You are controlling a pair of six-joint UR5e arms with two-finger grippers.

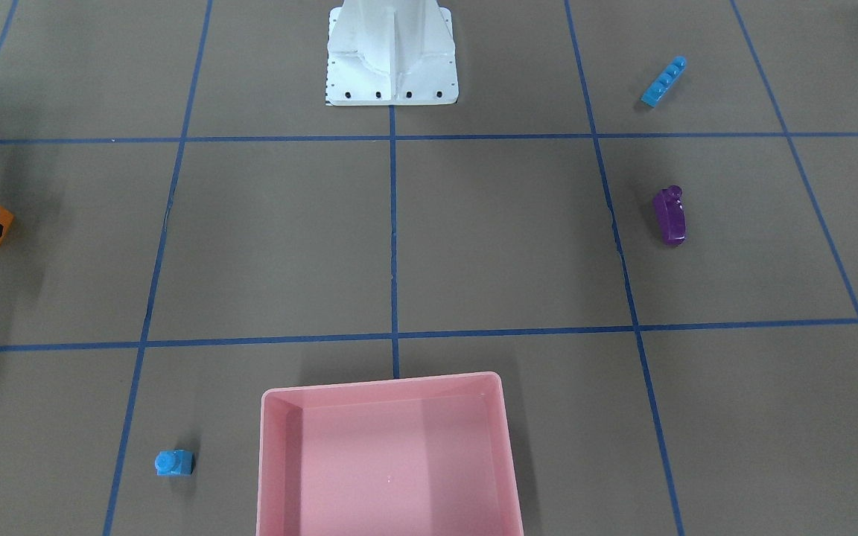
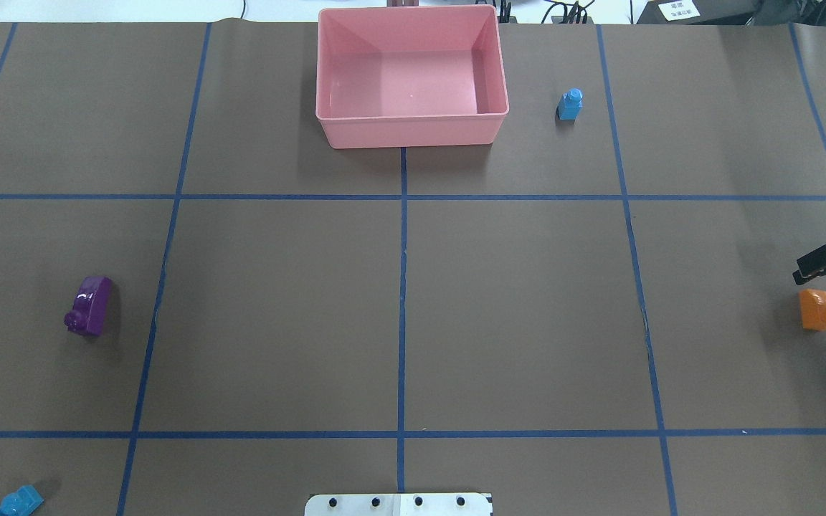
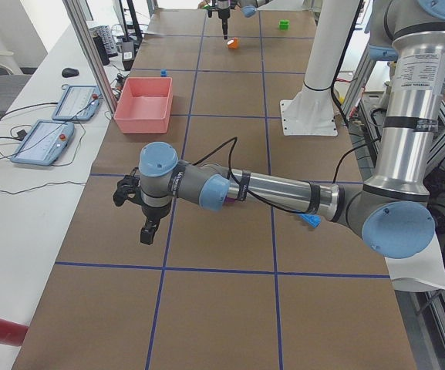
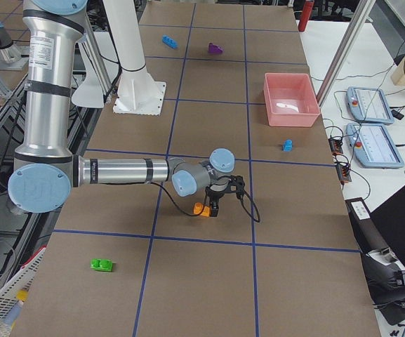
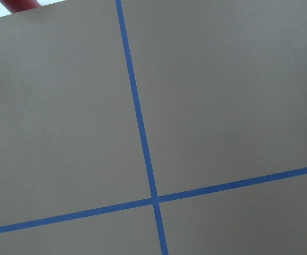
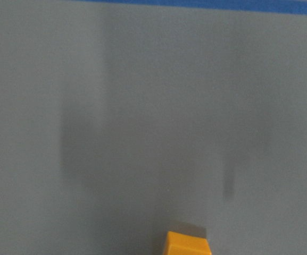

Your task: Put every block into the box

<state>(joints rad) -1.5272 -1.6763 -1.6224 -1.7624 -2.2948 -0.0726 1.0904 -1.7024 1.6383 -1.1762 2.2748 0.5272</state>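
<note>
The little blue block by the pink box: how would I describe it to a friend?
Find the pink box, set farthest from the robot. Just off its side, toward the robot's right, stands the small blue block. Unlike the long blue block on the robot's left, it is stubby with one stud.

Robotics lab: blue-taped grid table (image 2: 528, 308), teach pendants (image 4: 379, 146), aluminium frame post (image 3: 92, 54), industrial arm (image 3: 276, 189).
</note>
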